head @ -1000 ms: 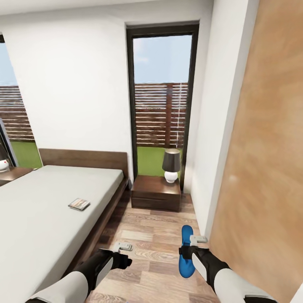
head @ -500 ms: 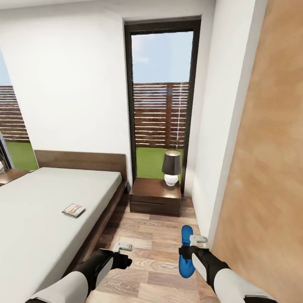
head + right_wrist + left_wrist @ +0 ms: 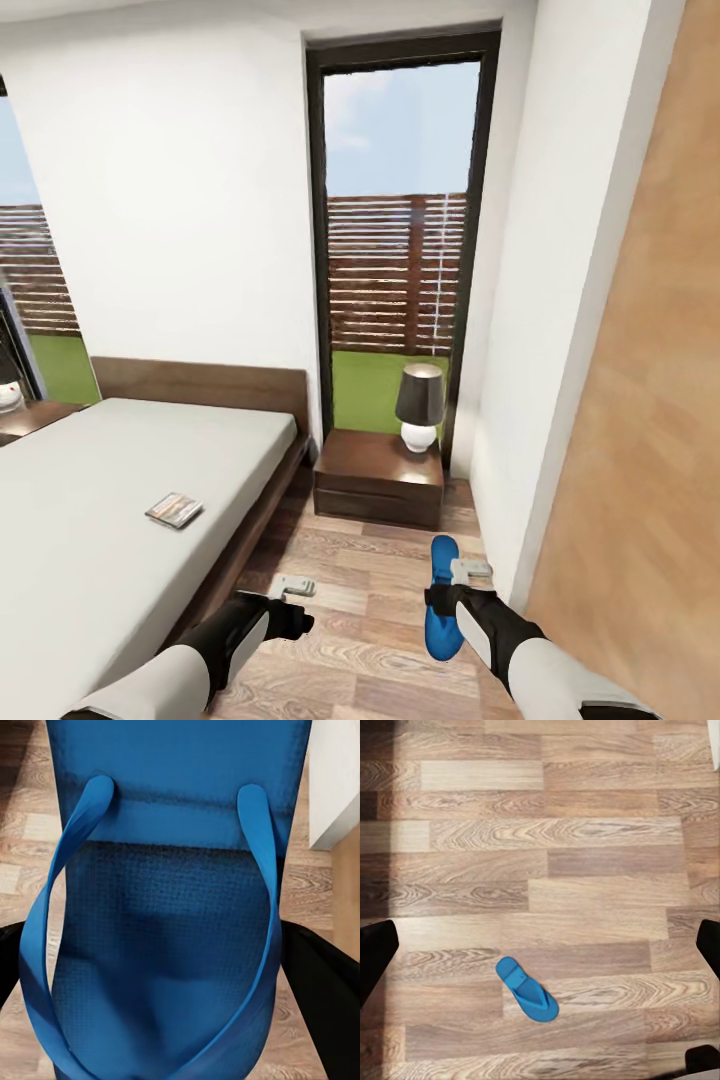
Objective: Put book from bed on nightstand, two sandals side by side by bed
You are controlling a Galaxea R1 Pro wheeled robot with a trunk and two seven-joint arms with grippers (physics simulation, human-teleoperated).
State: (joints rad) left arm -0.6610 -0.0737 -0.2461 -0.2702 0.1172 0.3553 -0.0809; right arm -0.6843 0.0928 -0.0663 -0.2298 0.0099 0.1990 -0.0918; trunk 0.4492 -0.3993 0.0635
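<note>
Both arms reach forward and low from the bottom of the head view, each with a white forearm sleeve running into a black wrist section and a pale grey gripper body at the tip. The left arm angles inward from the lower left, and the left gripper points ahead with nothing between its fingers; in the left wrist view its dark fingertips stand far apart at the two edges. The right arm comes in from the lower right, its wrist turned slightly inward. The right gripper is closed around a blue sandal, whose sole stands between the dark fingers in the right wrist view.
</note>
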